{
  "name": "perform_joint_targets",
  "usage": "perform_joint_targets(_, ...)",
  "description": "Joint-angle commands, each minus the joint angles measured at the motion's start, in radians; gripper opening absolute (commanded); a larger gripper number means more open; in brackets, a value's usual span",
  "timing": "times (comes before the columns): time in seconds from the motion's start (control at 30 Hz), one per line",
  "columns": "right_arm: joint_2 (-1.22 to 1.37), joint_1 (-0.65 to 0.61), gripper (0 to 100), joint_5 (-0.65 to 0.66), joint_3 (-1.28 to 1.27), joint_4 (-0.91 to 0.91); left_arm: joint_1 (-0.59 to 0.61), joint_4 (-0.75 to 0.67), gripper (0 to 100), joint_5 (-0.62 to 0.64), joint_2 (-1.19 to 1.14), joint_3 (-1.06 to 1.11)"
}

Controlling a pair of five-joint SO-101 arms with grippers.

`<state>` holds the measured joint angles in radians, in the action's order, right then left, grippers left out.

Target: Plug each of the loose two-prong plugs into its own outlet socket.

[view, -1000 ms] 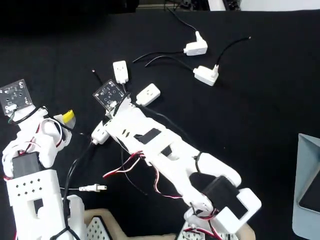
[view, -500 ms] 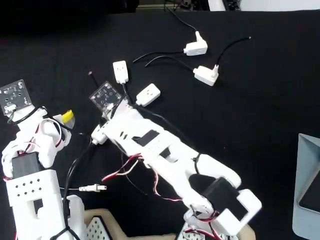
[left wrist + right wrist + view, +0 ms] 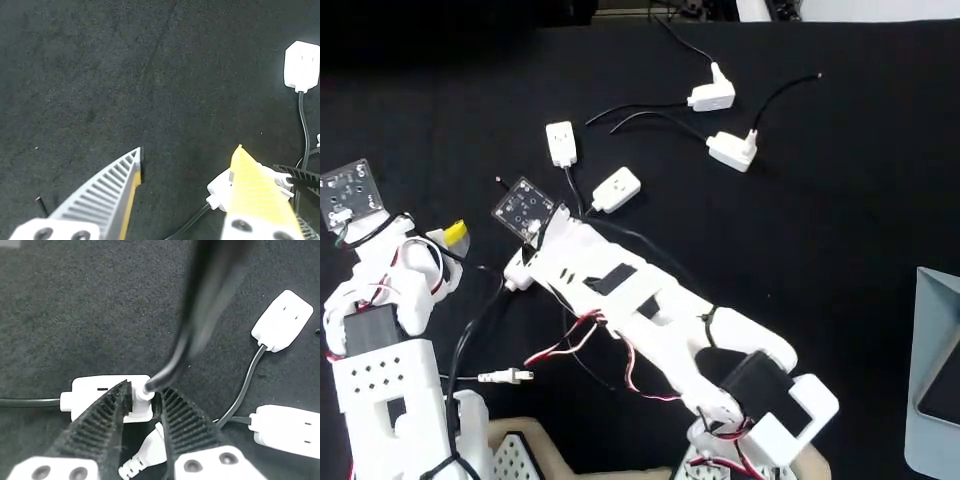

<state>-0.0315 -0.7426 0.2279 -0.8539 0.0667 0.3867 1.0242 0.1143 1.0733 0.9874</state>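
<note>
My right gripper point(image 3: 144, 392) is shut on a small white plug point(image 3: 146, 388) whose black cord runs up past the camera. The plug sits at the edge of a white outlet socket point(image 3: 100, 392), and I cannot tell whether its prongs are in. From the high view that socket point(image 3: 517, 269) peeks out beside the right arm's wrist. A second white plug point(image 3: 142, 461) lies just under the fingers. My left gripper point(image 3: 189, 150) hangs open over bare black cloth, beside the same socket point(image 3: 218, 188); its yellow finger point(image 3: 455, 236) shows at the right in the left wrist view.
Two free sockets point(image 3: 561, 143) point(image 3: 617, 188) lie beyond the right wrist. Farther back, two sockets point(image 3: 712, 95) point(image 3: 732, 150) carry plugs. A loose plug point(image 3: 507, 376) lies near the left arm's base. A grey bin point(image 3: 935, 370) stands at the right edge.
The right arm's wrist has shifted left and toward the front, dragging the black cord's free end with it. The left arm has stayed put.
</note>
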Motion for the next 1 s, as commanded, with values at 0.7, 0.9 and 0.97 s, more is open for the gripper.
perform_joint_targets(0.7,-0.022,0.109,1.1,-0.060,0.143,0.120,0.008,0.002,28,-0.008,0.012,-0.004)
perform_joint_targets(0.9,-0.251,0.267,1.2,-0.204,0.139,0.120,0.007,0.002,28,-0.008,0.012,-0.004)
perform_joint_targets(0.97,-0.291,0.328,1.3,-0.236,0.139,0.120,0.007,0.002,28,-0.008,0.012,-0.002)
